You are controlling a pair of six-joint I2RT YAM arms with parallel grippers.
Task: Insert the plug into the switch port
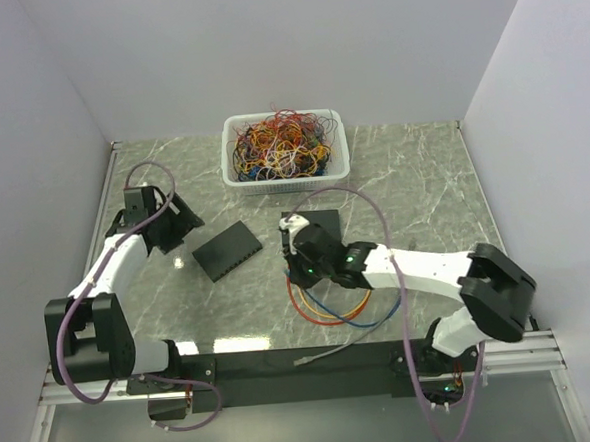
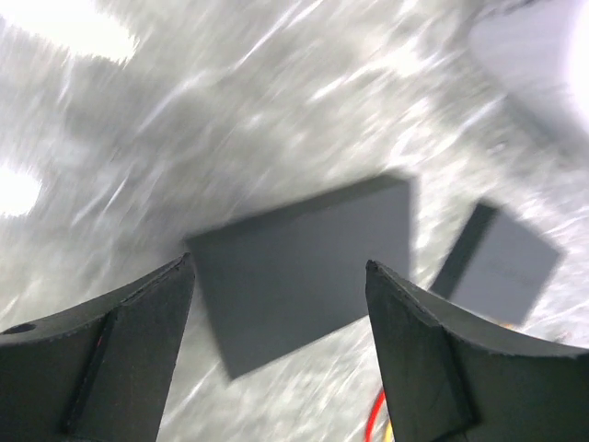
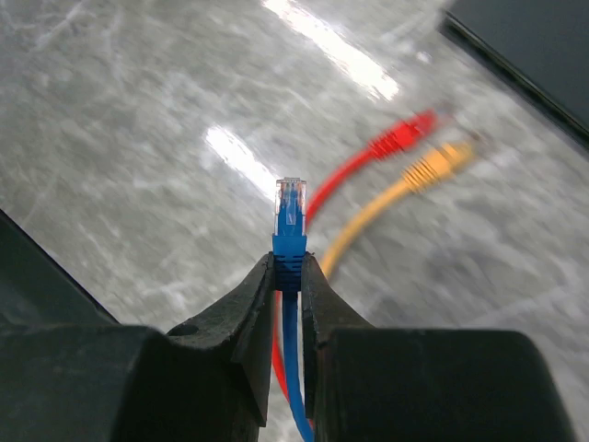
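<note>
The right gripper (image 3: 288, 267) is clenched on the blue plug (image 3: 289, 207) at its boot, the clear tip standing out past the fingers; the blue cable trails back beneath it; the switch (image 1: 227, 250) lies flat on the surface (image 1: 424, 193) just to that gripper's left, its long axis slanting from near-left to far-right; which face carries the ports I cannot tell; the left gripper (image 2: 279, 265) is released, fingers spread, hovering on the switch's other side and about as near; bare marble separates plug and switch; a red plug (image 3: 400, 138) and an orange plug (image 3: 437, 164) lie loose below; a black slab (image 1: 315, 220) sits beside the right gripper; the cable basket (image 1: 342, 138) is well apart
</note>
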